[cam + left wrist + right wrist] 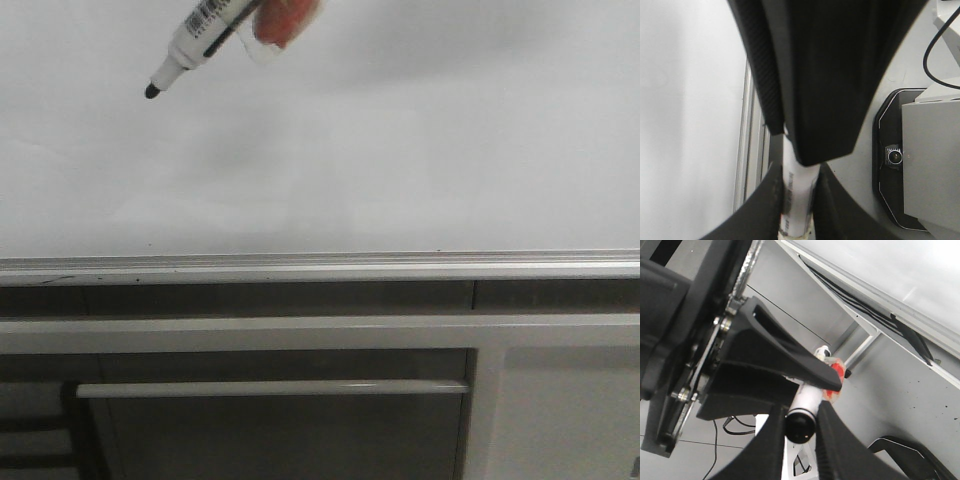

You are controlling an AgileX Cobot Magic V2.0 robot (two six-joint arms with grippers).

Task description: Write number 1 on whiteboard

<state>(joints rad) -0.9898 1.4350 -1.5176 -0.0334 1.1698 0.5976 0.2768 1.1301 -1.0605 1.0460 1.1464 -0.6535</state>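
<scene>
The whiteboard [400, 150] fills the upper front view, bare, with its silver rail [320, 265] below; no number 1 shows on it. A white marker [200, 35] with a barcode label slants in from the top, its black tip [152, 91] uncapped and close to the board. An orange-taped fingertip [285, 20] grips its barrel. In the left wrist view my left gripper [799, 172] is shut on the white marker [799, 200]. My right gripper [801, 412] is shut around the marker's black rear end [801, 426], right behind the other gripper's fingers.
White-framed cabinet panels [560, 410] and a horizontal bar [270, 388] lie below the rail. The left wrist view shows my right arm's wrist camera [894, 157] and a black cable [940, 50]. The whiteboard edge [900, 270] runs across the right wrist view.
</scene>
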